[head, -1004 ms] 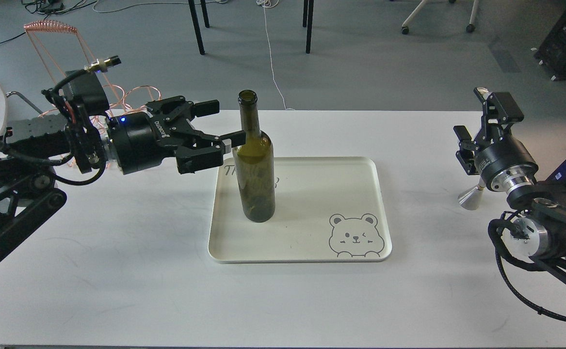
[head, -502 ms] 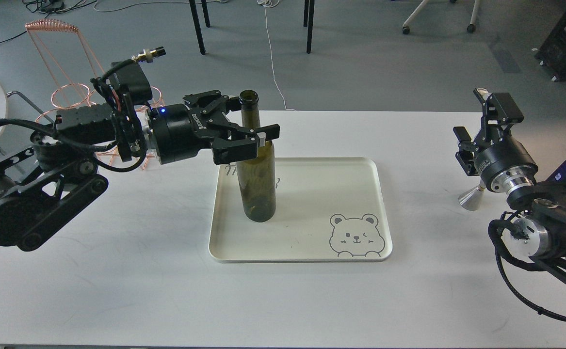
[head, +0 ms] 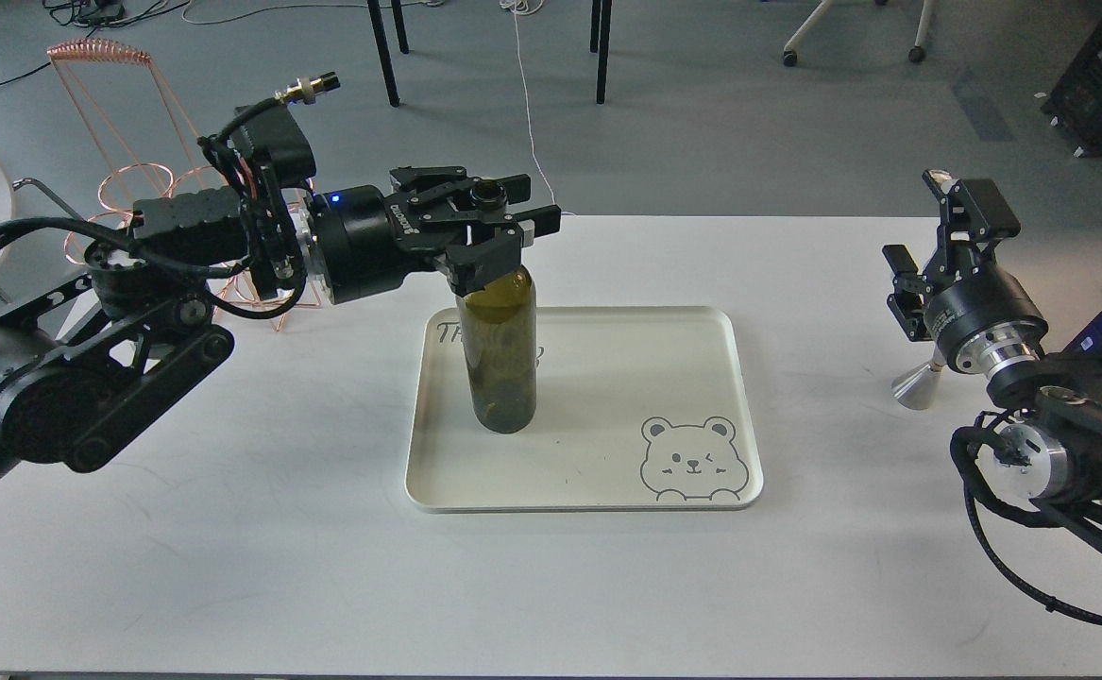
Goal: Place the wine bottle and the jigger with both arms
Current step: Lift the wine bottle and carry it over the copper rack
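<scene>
The wine bottle [head: 499, 359], dark olive-green, stands upright on the left half of the cream tray [head: 744, 397]. My left gripper [head: 532, 201] comes in from the left at the height of the bottle's mouth. Its fingers are closed on the neck, one on each side, and hide most of it. The steel jigger [head: 917, 385] is at the right of the table, its lower cone showing and its top hidden under my right wrist. My right gripper [head: 902, 288] points away from me just above the jigger; its fingers are wide open.
The tray has a bear drawing [head: 694, 460] at its front right corner. A copper wire rack [head: 135, 179] stands behind my left arm at the table's back left. Chair and table legs stand on the floor beyond the table's far edge.
My left arm has swung right, from beside the bottle's neck to around it near the mouth. The bottle, the jigger and my right arm have not moved.
</scene>
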